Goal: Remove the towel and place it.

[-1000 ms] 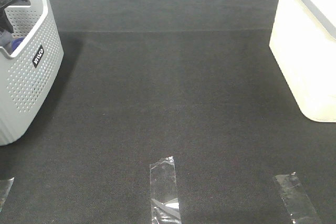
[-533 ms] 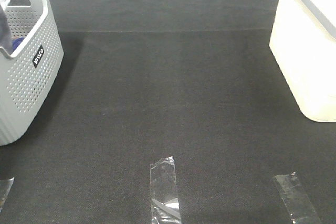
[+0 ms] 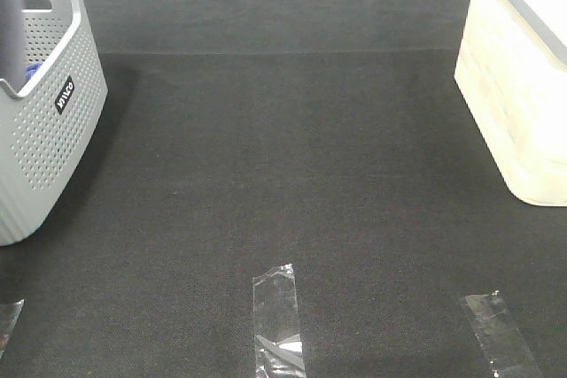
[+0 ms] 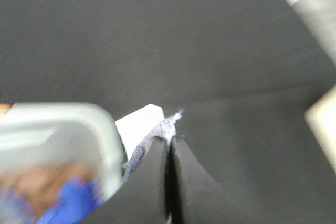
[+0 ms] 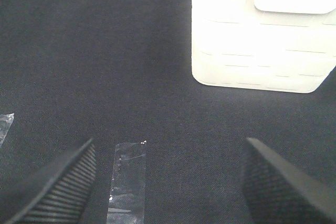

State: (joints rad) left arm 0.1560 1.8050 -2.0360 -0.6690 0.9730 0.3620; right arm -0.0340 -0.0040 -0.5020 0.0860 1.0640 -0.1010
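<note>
Left wrist shows hand (image 4: 169, 138) pinching towel (image 4: 166, 126) edge

We find one piece of writing, and it shows only in the exterior high view: a small black label (image 3: 65, 95) with bold white capital letters. It stands on the perforated side wall of the grey basket (image 3: 44, 174), in the upper part of that wall, just below the smooth rim band and among the rows of small holes. The label is a narrow rectangle set at a slant, so its letters run upward along the wall rather than level. We count about five letters, and they look like "MIVCO". They are small and turned, so we cannot vouch for the first ones, though the last two seem to be "CO"
</note>
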